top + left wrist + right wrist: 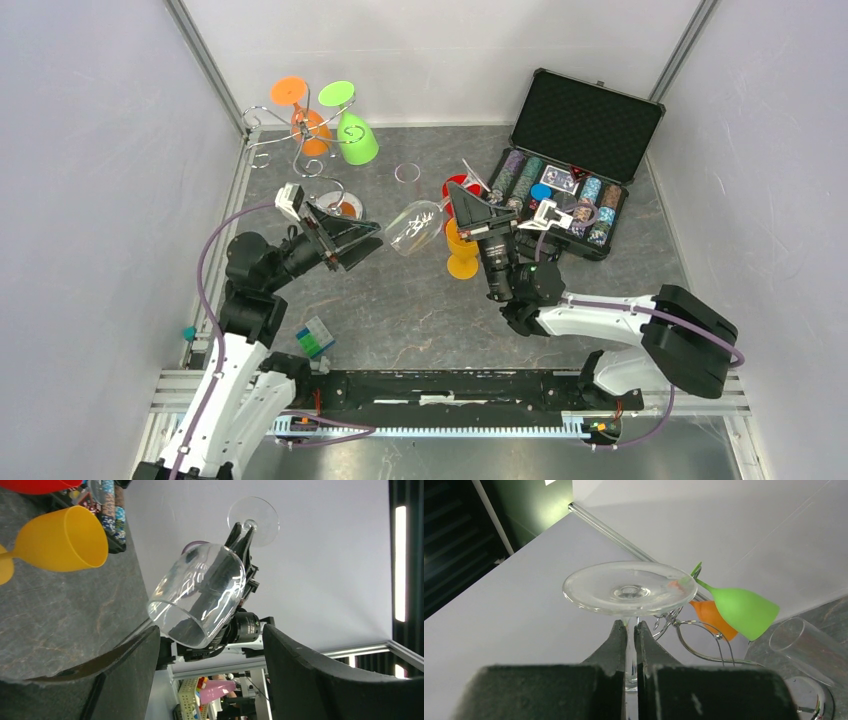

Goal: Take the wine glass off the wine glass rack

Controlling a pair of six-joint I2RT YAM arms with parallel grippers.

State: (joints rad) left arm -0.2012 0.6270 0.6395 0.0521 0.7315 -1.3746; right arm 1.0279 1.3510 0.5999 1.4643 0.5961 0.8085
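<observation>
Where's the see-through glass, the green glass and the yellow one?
see-through glass (200, 592): left wrist view, held by its stem in the right gripper.
green glass (741, 611): right wrist view, hanging from the rack.
yellow glass (62, 539): left wrist view, upright on its foot.

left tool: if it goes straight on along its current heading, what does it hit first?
The clear wine glass. Its open rim faces the left tool, whose jaws stand open. The right tool is shut on the glass's stem. The gap is hard to judge, but nothing shows in between.

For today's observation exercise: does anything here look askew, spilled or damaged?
Only the clear wine glass stands out: the right gripper holds it by the stem, tilted far off upright. No spill or breakage shows.
</observation>
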